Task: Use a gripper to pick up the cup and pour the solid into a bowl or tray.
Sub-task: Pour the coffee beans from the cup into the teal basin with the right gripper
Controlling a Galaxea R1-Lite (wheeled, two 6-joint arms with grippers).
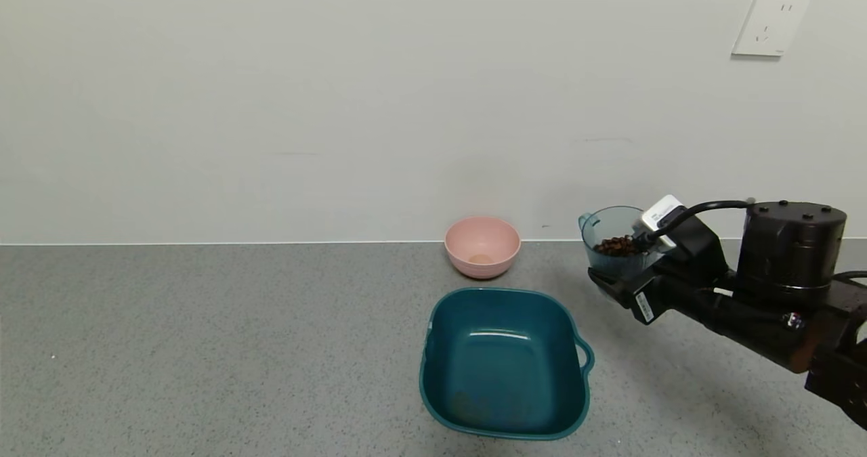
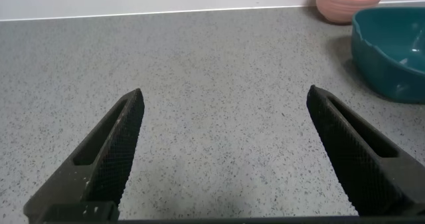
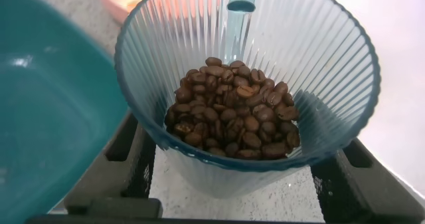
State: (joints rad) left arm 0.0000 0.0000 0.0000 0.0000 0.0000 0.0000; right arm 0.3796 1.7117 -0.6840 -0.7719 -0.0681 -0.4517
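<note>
Gripping the small translucent grey-blue ribbed plastic cup [image 1: 613, 240], the right gripper [image 1: 620, 277] holds it upright above the grey speckled countertop [image 1: 203, 349], its two black fingers clamped on the cup's lower sides. The head view shows the large dark teal rounded-square plastic basin [image 1: 504, 362] below and to the left of this claw, loop handle facing it, with the round pink bowl [image 1: 482, 246] farther back by the wall. Only the right wrist view looks down into the cup [image 3: 252, 84], where small dark reddish-brown coffee beans [image 3: 232, 111] lie heaped at the bottom, beneath the handle on the far rim, the basin [image 3: 46, 104] just beside. The left gripper [image 2: 226, 151] appears only in its own wrist view, fingers spread wide over bare countertop, basin and pink bowl well ahead. A plain white wall [image 1: 339, 105] with a white socket [image 1: 771, 24] backs the counter.
</note>
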